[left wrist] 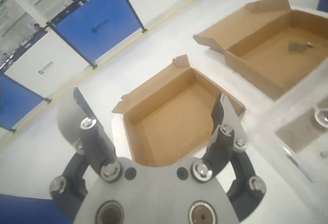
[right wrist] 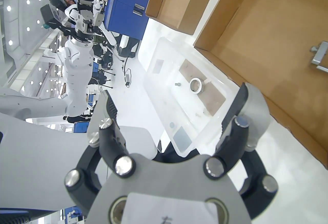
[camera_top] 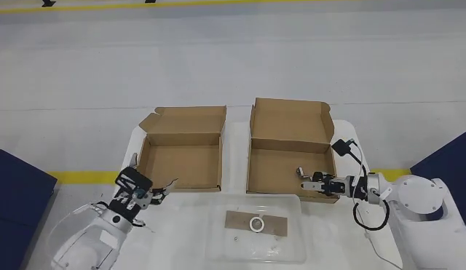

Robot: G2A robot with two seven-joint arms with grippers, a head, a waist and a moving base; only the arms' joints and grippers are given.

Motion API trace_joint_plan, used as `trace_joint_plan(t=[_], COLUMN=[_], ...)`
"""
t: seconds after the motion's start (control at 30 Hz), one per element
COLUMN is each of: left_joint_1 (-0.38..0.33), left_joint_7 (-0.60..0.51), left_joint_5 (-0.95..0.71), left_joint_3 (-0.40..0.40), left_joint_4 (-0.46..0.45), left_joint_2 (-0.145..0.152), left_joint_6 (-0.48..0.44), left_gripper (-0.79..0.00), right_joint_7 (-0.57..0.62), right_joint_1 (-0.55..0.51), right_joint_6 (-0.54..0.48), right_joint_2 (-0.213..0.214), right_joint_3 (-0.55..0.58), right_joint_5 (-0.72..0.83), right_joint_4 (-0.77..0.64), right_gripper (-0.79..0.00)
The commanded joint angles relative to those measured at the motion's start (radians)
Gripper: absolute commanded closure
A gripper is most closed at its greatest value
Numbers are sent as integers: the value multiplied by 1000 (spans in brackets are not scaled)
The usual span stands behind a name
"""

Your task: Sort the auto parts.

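**LEFT GRIPPER OVER NEAR BOX**

Shows the left gripper [left wrist: 150, 104] with jaws spread wide, hanging over the near wall of an open cardboard box [left wrist: 166, 130] on the white table [left wrist: 118, 132]. Shows that box's bare brown floor and its lid flap folded back on the far side. Places a second open cardboard box [left wrist: 248, 71] farther off, apart from the first, with a small grey metal part [left wrist: 298, 46] on its floor. Places a clear plastic bin [left wrist: 294, 97] beside both boxes, holding a pale ring [left wrist: 321, 117] and a brown pad [left wrist: 292, 135]. Backs everything with blue and white partition panels [left wrist: 94, 28].
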Motion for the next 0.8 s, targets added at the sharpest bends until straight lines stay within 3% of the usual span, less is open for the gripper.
trace_joint_plan(t=[0.0,0.1,0.47,0.53,0.63,0.77], left_joint_1=[4,-4,-9,-11,-76,-174], left_joint_7=[-129,-245,-268,-350,-469,-710], left_joint_5=[25,13,42,71,44,-73], left_joint_3=[22,62,69,103,177,299], left_joint_4=[-92,-165,-193,-229,-229,-229], left_joint_2=[5,7,9,12,12,4], left_joint_6=[-108,-177,-195,-246,-333,-389], left_gripper=[-785,-785,-785,-785,-785,-785], right_joint_7=[0,0,0,0,0,0], right_joint_1=[0,0,0,0,0,0], right_joint_6=[0,0,0,0,0,0], right_joint_2=[0,0,0,0,0,0], right_joint_3=[0,0,0,0,0,0], right_joint_5=[0,0,0,0,0,0], right_joint_4=[0,0,0,0,0,0], right_gripper=[-785,-785,-785,-785,-785,-785])
